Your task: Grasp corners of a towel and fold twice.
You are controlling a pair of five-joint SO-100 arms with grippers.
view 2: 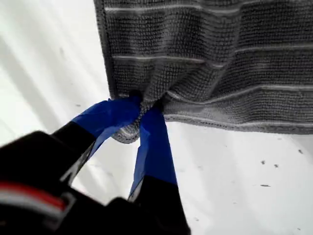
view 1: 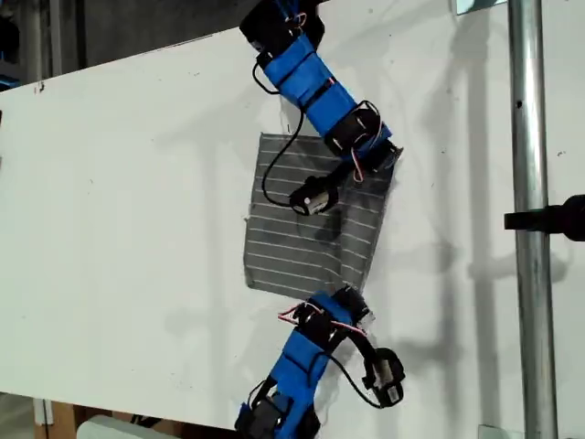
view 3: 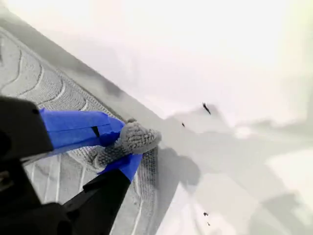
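Observation:
The grey towel (view 1: 292,238) with thin white stripes lies on the white table (view 1: 119,229) between the two arms. My first gripper (view 1: 350,297) reaches in from the exterior view's bottom. Its blue fingers are shut on the towel's near corner (view 2: 128,134), where the cloth bunches (view 2: 144,105). The rest of the towel (view 2: 220,58) spreads beyond it. My second gripper (view 1: 388,163) comes from the exterior view's top and is shut on the far right corner. That corner (view 3: 139,138) sticks out as a rolled lump between the jaws (view 3: 129,139), above the towel (view 3: 29,78).
A vertical metal pole (view 1: 526,229) with a black clamp (view 1: 558,218) stands at the exterior view's right. Bare white table (view 1: 119,229) stretches over the exterior view's left; its far edge runs diagonally across the top left. Black cables loop off both arms.

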